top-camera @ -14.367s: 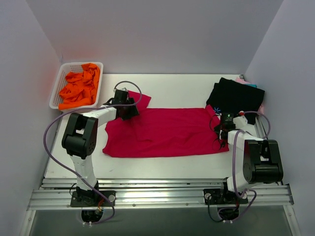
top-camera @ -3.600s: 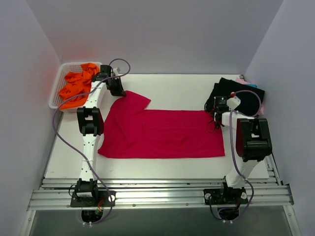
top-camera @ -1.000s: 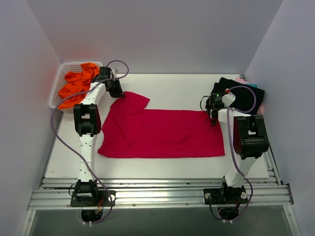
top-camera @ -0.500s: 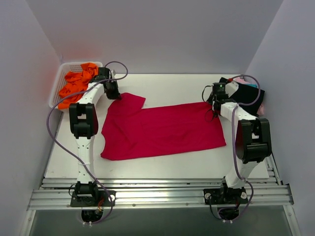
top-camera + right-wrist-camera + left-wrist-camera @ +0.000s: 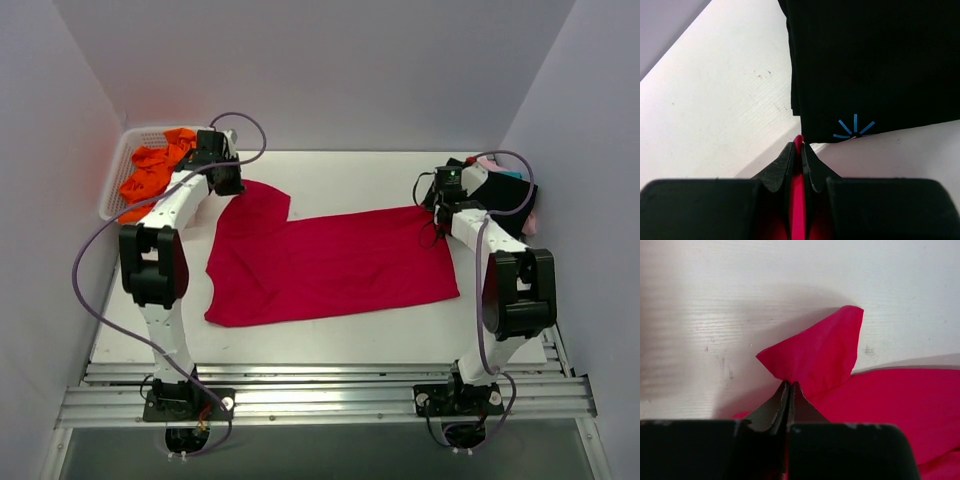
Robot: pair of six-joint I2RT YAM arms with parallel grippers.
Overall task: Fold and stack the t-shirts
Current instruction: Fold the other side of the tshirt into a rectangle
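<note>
Red t-shirt (image 5: 330,265) lies spread flat mid-frame on the table (image 5: 350,180). Left gripper (image 5: 790,386) is clamped on its sleeve tip, upper left. Right gripper (image 5: 799,143) is clamped on its upper-right corner, just beside the folded black t-shirt (image 5: 870,60).

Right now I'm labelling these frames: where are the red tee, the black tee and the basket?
red tee (image 5: 340,265): top view, middle of the body.
black tee (image 5: 875,65): right wrist view, middle of the folded cloth.
basket (image 5: 113,182): top view, left wall.
</note>
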